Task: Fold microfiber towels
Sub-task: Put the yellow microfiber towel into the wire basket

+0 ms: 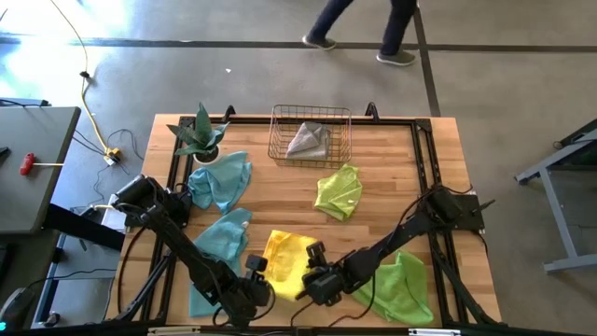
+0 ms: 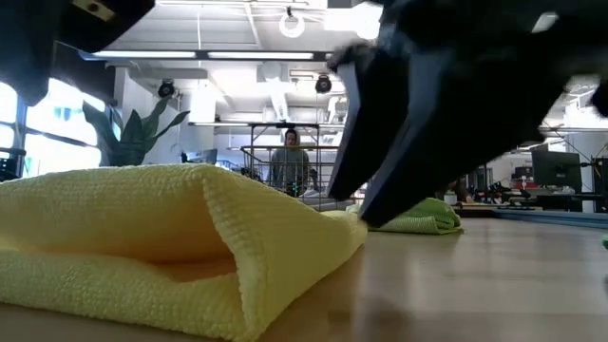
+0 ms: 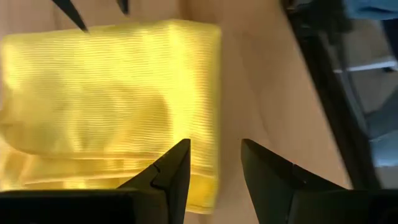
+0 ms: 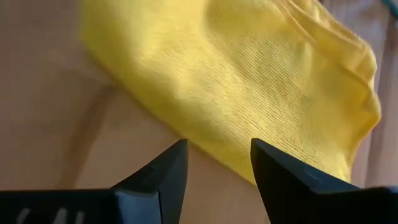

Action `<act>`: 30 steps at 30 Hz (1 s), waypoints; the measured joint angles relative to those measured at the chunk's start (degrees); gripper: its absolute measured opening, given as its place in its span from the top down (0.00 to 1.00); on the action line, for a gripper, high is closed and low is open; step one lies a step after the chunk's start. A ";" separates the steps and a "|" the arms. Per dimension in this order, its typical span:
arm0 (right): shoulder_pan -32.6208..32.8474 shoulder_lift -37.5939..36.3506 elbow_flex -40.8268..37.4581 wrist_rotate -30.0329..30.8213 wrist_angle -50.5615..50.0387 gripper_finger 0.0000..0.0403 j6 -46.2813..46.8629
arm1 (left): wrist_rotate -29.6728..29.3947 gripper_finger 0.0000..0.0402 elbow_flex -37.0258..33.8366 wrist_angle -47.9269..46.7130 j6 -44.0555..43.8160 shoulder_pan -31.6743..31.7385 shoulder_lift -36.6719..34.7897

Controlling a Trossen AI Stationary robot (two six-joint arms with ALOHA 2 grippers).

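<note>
Yellow towel [image 1: 286,261] lies part-folded at lower centre of the counter [image 1: 392,168]; left gripper [image 1: 254,280] and right gripper [image 1: 312,277] flank it, jaws released, empty. Next likely: grasp an edge, fold again.

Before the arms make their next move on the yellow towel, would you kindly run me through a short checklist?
1. Yellow towel folded over on itself on the table: ok.
2. Left tool open, empty, at the towel's edge: ok.
3. Right tool open, empty, over the opposite edge: ok.
4. Fold edges aligned: cannot tell; layers look uneven in the low view.
5. Lime green towel lies under the right arm: not ok.
6. Wire basket and potted plant far from the arms: ok.
</note>
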 joint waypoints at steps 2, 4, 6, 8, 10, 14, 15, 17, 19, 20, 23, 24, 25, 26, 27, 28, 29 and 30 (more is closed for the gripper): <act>-1.14 0.00 -2.29 -0.01 3.42 0.58 1.54 | -0.52 0.67 -0.07 -0.42 0.81 0.62 0.00; -2.22 -0.06 -3.71 0.01 4.43 0.58 2.66 | -0.58 0.67 -1.26 1.02 2.25 1.42 -0.04; -3.22 -0.15 -4.52 0.01 5.82 0.58 4.08 | -0.20 0.67 -3.21 2.77 2.85 2.40 -0.04; -3.96 -0.26 -4.92 0.05 6.38 0.58 4.68 | 0.90 0.67 -4.81 3.40 2.49 3.34 -0.04; -4.50 -0.26 -4.92 0.08 6.75 0.58 4.72 | 1.47 0.67 -6.64 5.13 1.91 4.28 -0.04; -5.28 -0.26 -4.92 0.38 6.59 0.58 3.35 | 3.53 0.67 -9.67 7.93 1.29 5.73 -0.04; -5.52 -0.26 -4.92 0.70 6.09 0.58 2.51 | 3.94 0.67 -10.44 8.76 1.06 6.08 -0.04; -6.15 -0.26 -4.92 1.03 4.83 0.58 0.83 | 4.18 0.67 -11.83 9.89 0.48 6.69 -0.04; -6.95 -0.26 -4.92 1.08 3.26 0.58 -0.35 | 3.98 0.67 -12.20 10.86 -0.07 7.35 -0.02; -7.35 -0.34 -4.92 1.08 2.51 0.58 -0.80 | 3.72 0.67 -12.16 11.36 -0.15 7.72 -0.02; -8.77 -1.36 -4.92 1.09 -0.54 0.58 -1.92 | 2.32 0.67 -12.17 12.31 0.07 9.07 -0.02; -9.25 -1.91 -4.92 1.14 -1.94 0.58 -2.06 | 1.97 0.67 -12.17 12.81 0.31 9.60 -0.02; -9.75 -2.56 -4.92 1.39 -3.08 0.58 -2.25 | 1.58 0.67 -12.17 12.97 0.31 10.12 -0.02; -10.20 -3.42 -4.92 1.73 -4.17 0.58 -2.35 | 1.09 0.67 -12.17 12.97 0.33 10.71 -0.02; -10.63 -4.42 -4.92 2.48 -5.37 0.58 -2.35 | 0.80 0.67 -12.17 12.87 0.40 11.37 -0.02; -10.97 -5.49 -4.92 3.12 -6.21 0.58 -2.38 | 0.50 0.67 -12.17 12.85 0.44 12.03 -0.02; -11.33 -6.50 -4.92 3.61 -7.05 0.58 -2.38 | 0.07 0.67 -12.17 12.88 0.46 12.66 -0.02; -11.66 -7.39 -4.92 4.10 -7.63 0.58 -2.36 | -0.33 0.67 -12.17 12.86 0.63 13.38 -0.02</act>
